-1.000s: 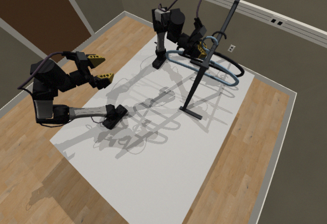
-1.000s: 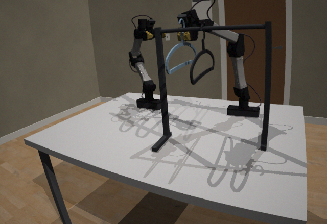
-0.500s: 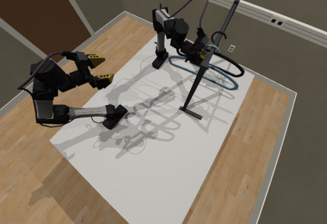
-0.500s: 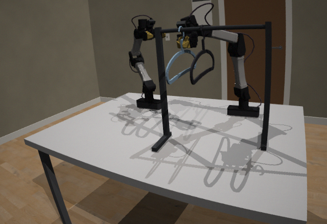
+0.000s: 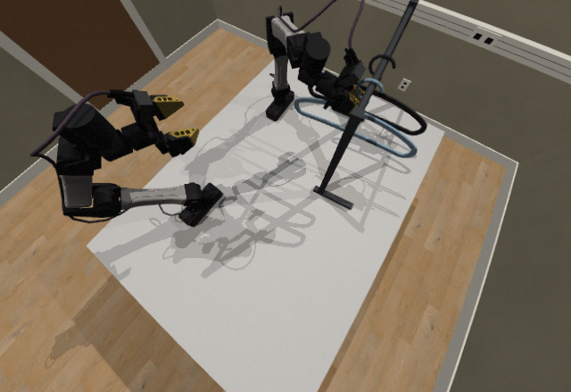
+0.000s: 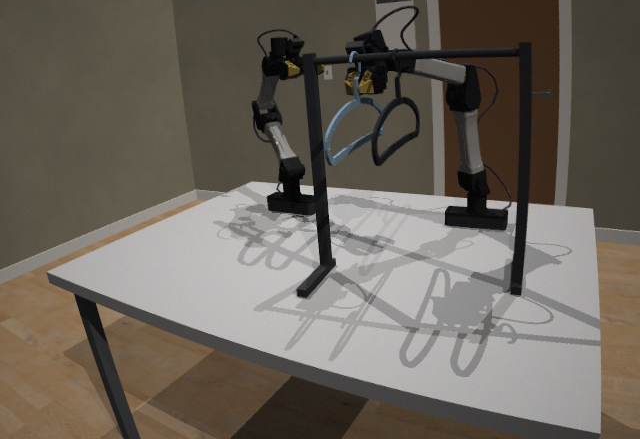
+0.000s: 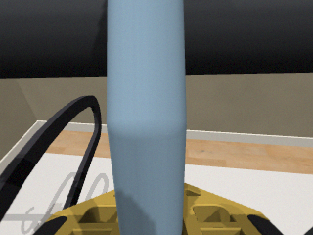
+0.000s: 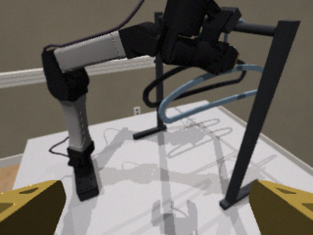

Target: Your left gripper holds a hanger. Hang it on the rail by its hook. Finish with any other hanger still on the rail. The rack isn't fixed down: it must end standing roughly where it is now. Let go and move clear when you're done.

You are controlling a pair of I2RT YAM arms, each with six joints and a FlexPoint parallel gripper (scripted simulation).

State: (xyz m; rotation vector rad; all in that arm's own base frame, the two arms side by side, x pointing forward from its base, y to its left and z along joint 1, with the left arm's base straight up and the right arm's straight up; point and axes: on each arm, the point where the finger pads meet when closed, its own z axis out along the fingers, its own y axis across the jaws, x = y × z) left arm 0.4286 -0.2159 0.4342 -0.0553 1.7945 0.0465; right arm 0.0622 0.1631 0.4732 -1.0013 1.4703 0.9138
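A light blue hanger [image 5: 412, 149] [image 6: 366, 100] [image 7: 147, 98] [image 8: 210, 106] hangs on the dark rail [image 5: 399, 35] [image 6: 454, 53] [image 7: 245, 39], its hook over the bar near the rail's left end in the exterior view. My left gripper [image 5: 357, 95] [image 6: 358, 84] [image 7: 157, 191] is just below the rail, fingers parted a little around the blue stem. Any contact is hard to see. A black hanger [image 5: 423, 124] [image 6: 376, 145] [image 7: 97, 117] [image 8: 148, 95] hangs beside it by its hook. The rack stands upright. My right gripper [image 5: 189, 117] [image 8: 156, 188] is wide open and empty, away from the rack.
The rack's near post [image 5: 338, 157] [image 6: 319, 186] [image 8: 259, 113] stands close beside the blue hanger. The other post [image 6: 522, 176] is at the far end of the rail. A foot [image 5: 333, 197] [image 6: 315, 279] rests on the white table [image 5: 277, 323] [image 6: 232, 315].
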